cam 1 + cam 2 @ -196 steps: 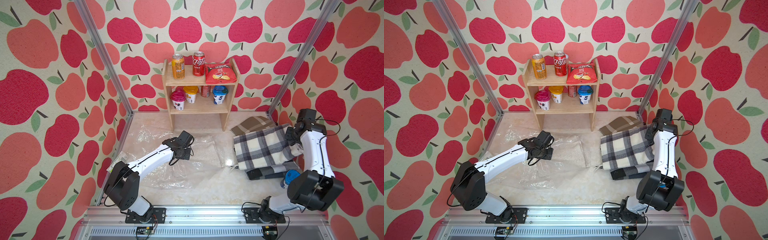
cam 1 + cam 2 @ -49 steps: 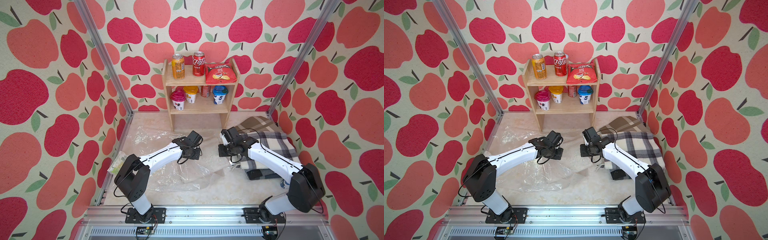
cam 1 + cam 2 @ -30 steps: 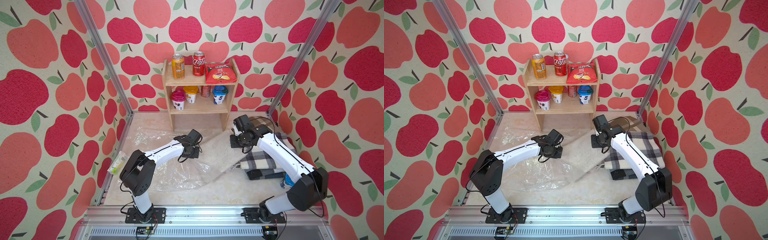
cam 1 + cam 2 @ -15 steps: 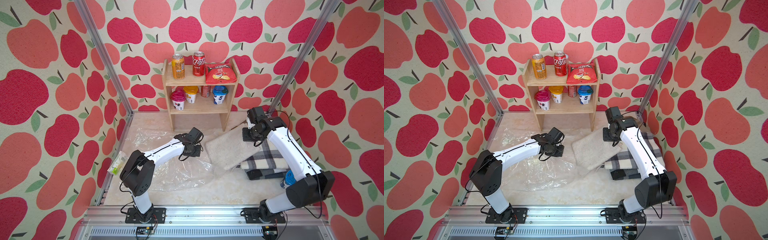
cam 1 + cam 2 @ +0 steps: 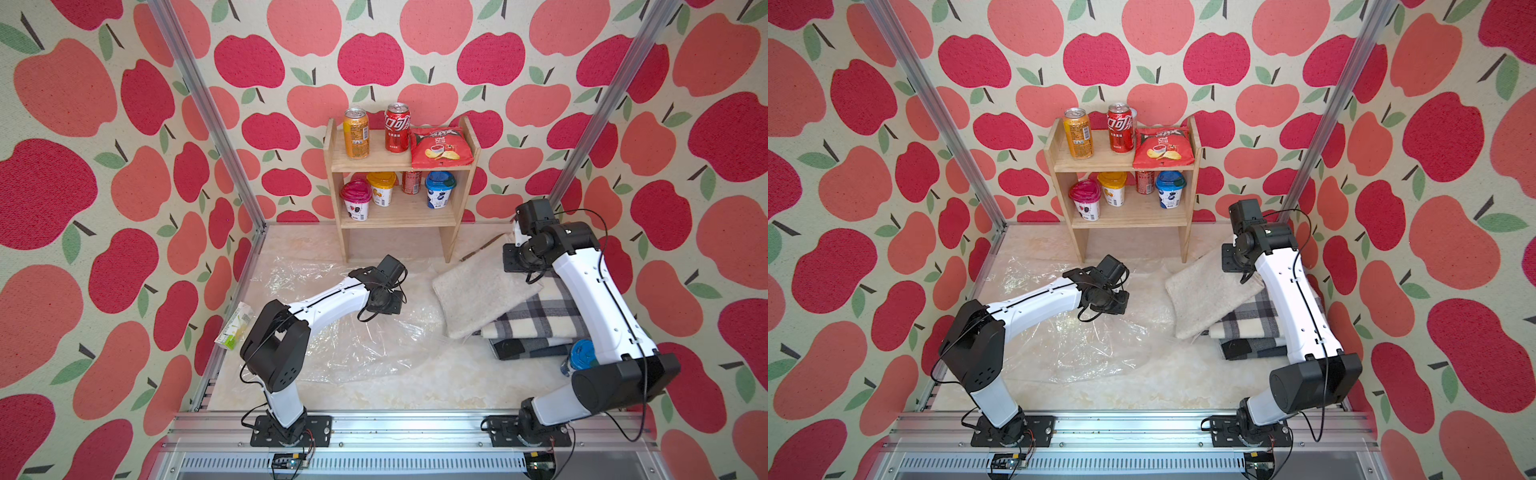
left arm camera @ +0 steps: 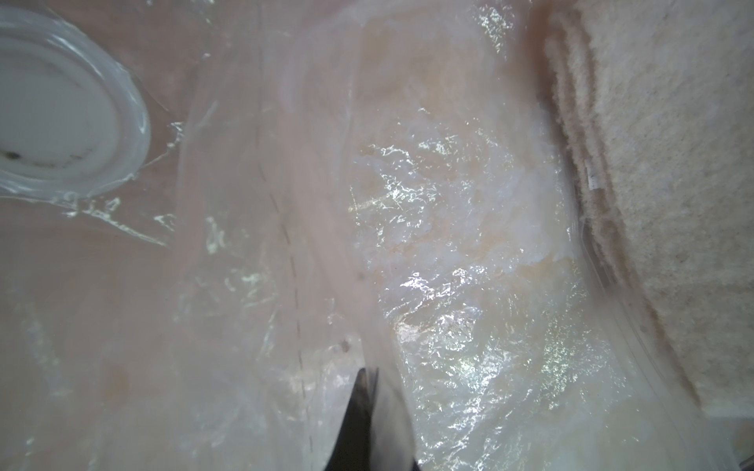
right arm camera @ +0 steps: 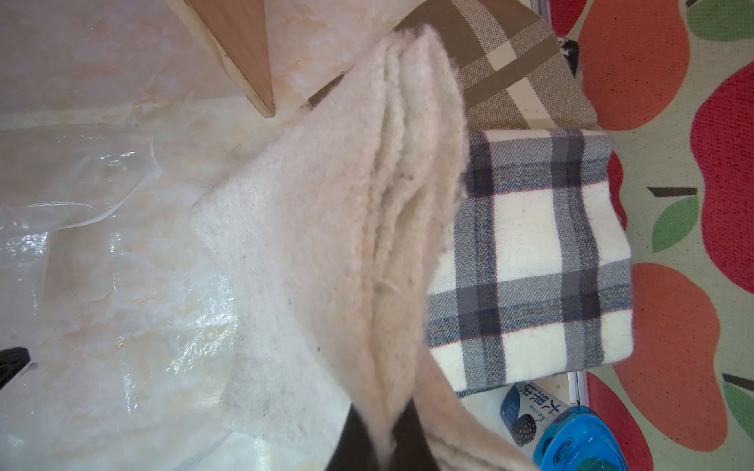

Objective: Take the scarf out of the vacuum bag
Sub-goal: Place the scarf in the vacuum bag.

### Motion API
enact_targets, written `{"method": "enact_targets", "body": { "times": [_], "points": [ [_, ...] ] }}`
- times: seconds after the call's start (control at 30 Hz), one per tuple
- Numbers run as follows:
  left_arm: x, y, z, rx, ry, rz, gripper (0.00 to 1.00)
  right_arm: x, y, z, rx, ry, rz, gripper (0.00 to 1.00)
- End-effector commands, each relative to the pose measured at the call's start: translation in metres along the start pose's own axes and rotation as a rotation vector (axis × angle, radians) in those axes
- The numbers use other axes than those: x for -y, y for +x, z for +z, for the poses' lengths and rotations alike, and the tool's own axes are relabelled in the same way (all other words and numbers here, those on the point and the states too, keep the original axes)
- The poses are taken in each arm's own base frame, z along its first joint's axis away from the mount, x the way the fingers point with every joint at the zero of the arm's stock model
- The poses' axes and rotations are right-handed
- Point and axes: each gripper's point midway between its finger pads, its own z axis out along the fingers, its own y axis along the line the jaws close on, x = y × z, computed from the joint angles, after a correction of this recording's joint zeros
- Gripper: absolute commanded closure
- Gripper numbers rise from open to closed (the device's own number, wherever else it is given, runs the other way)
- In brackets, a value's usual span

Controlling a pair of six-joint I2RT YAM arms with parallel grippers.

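Wooden shelf [image 5: 395, 222] at the surface's back edge, orange can [image 5: 356, 134], red can [image 5: 397, 129] and crisp bag [image 5: 440, 147] on top, pink [image 5: 355, 203], yellow [image 5: 381, 188] and blue cups [image 5: 439, 189] below, folded plaid cloths [image 5: 540, 320] along the right edge, blue-capped bottle [image 5: 579, 357] beside them, green-and-white packet [image 5: 235, 326] at the left edge

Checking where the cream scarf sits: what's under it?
The cream scarf, pinched by the right gripper, overlaps the plaid blanket and a brown checked cloth. Its other end covers the edge of the vacuum bag.
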Motion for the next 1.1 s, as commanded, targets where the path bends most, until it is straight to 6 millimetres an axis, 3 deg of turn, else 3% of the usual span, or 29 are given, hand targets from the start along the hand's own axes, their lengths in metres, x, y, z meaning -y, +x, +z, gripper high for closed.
{"method": "enact_targets", "body": {
  "times": [0.0, 0.4, 0.87, 1.07],
  "points": [
    [0.001, 0.002, 0.000, -0.013, 0.003, 0.014, 1.00, 0.017, -0.015, -0.022, 0.059, 0.033, -0.003, 1.00],
    [0.002, 0.001, 0.001, -0.010, 0.007, 0.016, 1.00, 0.061, -0.025, -0.051, 0.121, 0.045, 0.094, 1.00],
    [0.002, 0.000, 0.000, -0.010, 0.007, 0.020, 1.00, 0.130, -0.006, -0.025, 0.090, 0.148, 0.255, 1.00],
    [0.004, 0.000, 0.000, -0.010, 0.010, 0.020, 1.00, 0.149, 0.000, -0.011, 0.115, 0.133, 0.363, 1.00]
  ]
}}
